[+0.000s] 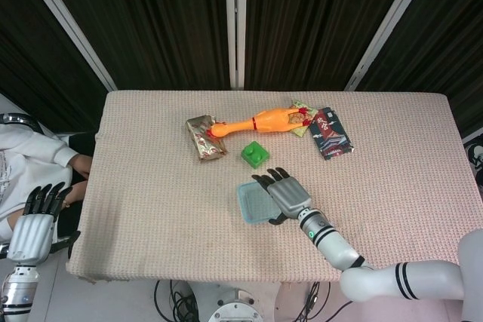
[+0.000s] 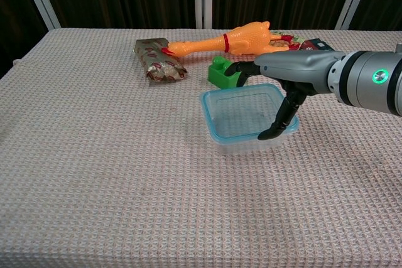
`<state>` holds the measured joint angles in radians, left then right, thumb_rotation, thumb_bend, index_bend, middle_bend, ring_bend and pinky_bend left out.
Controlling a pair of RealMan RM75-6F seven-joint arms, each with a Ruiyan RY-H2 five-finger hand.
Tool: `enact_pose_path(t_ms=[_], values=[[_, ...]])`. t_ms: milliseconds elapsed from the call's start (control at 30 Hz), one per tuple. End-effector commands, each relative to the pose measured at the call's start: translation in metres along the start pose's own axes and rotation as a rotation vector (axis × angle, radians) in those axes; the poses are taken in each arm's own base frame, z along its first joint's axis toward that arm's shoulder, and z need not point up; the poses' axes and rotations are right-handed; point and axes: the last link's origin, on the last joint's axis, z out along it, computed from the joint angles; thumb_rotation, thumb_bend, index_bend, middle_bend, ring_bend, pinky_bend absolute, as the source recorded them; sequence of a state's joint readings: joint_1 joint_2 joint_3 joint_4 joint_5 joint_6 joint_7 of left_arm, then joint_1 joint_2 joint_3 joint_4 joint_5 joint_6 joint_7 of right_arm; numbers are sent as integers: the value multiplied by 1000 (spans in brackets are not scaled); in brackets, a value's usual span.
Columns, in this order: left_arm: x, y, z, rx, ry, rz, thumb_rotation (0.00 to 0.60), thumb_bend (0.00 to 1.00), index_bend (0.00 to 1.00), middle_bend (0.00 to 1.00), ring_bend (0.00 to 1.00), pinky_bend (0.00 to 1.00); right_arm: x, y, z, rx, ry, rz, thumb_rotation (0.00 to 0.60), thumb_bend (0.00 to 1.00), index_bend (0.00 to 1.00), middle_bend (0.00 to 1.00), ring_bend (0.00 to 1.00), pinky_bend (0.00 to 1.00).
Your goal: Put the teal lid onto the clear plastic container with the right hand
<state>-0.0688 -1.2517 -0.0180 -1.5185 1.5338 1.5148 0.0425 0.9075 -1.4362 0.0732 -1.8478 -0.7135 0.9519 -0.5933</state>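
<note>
**Teal lid sits on clear container under robot's right hand**

Teal lid (image 2: 242, 110) lies on top of the clear plastic container (image 2: 251, 142) near the middle of the table (image 1: 151, 186), its teal rim lining the box's upper edge in the chest view. The right hand (image 1: 283, 193) hovers flat over the lid's right side, palm down, its dark fingers (image 2: 242, 67) stretched out together toward the far edge while the thumb (image 2: 279, 120) drops down to the lid's near right corner. From the head view the hand covers roughly the right half of the lid; whether the palm presses on it cannot be told. Nothing is clasped in the hand.

Just beyond the container stands a small green block (image 1: 254, 154), close to the fingertips. Farther back, an orange rubber chicken (image 1: 260, 121) lies stretched across the table, its beak end meeting a crinkled gold-and-red wrapped packet (image 1: 204, 137) on the left. At the chicken's other end lie a small green packet (image 1: 302, 118) and a dark red-and-black packet (image 1: 330, 133).

The left hand (image 1: 36, 220) hangs off the table's left edge, well apart from everything on it, fingers straight and slightly spread, holding nothing. A person in white (image 1: 26, 160) is partly visible beside it.
</note>
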Motion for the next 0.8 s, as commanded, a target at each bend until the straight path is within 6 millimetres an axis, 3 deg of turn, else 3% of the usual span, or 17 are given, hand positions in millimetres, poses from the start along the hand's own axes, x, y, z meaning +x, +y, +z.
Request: enact_pose_path(t_ms=[33, 500, 800], values=[[0, 0, 0, -1, -1, 2, 600, 143, 121, 70, 0, 0, -1, 2, 0, -8, -2, 4, 600, 156, 0, 281, 0, 0], [-3, -1, 2, -1, -8, -3, 600, 143, 118, 70, 0, 0, -5, 5, 1, -17, -11, 19, 600, 156, 0, 276, 0, 0], [-4, -1, 2, -1, -7, -7, 600, 143, 118, 70, 0, 0, -4, 2, -2, -6, 4, 19, 600, 139, 0, 130, 0, 0]])
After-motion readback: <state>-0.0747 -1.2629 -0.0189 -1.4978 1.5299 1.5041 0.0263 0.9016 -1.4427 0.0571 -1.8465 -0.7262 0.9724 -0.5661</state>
